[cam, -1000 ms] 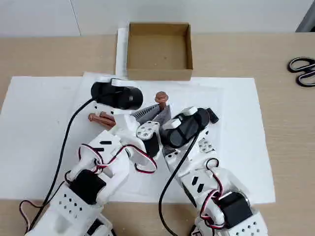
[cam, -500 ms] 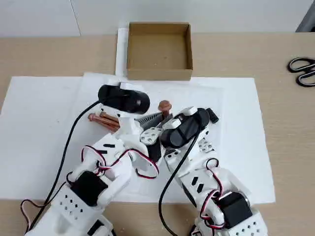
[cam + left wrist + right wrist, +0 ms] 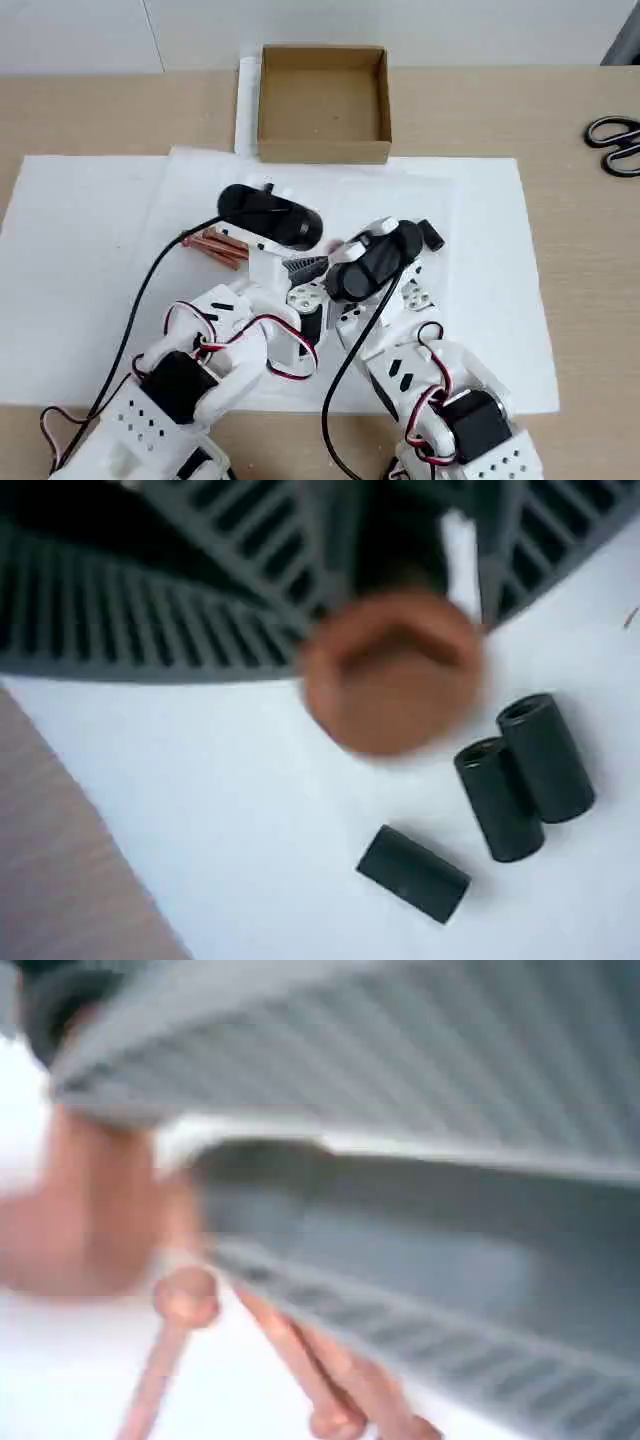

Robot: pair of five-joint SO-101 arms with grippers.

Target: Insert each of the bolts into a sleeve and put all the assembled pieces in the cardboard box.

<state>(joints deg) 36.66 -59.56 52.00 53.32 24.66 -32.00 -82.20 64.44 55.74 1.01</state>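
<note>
Where left gripper [image 3: 303, 268] meets right gripper [image 3: 328, 258], a copper bolt [image 3: 392, 670] (round-headed).
Black tube sleeves [image 3: 497, 798] lie nearby; neither gripper's hold can be told.

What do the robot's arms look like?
The left arm and right arm are chunky white plastic with black motors. Each carries a black wrist camera with a black cable, thin red-white-black wires, and a dark grey ribbed pincer.
</note>
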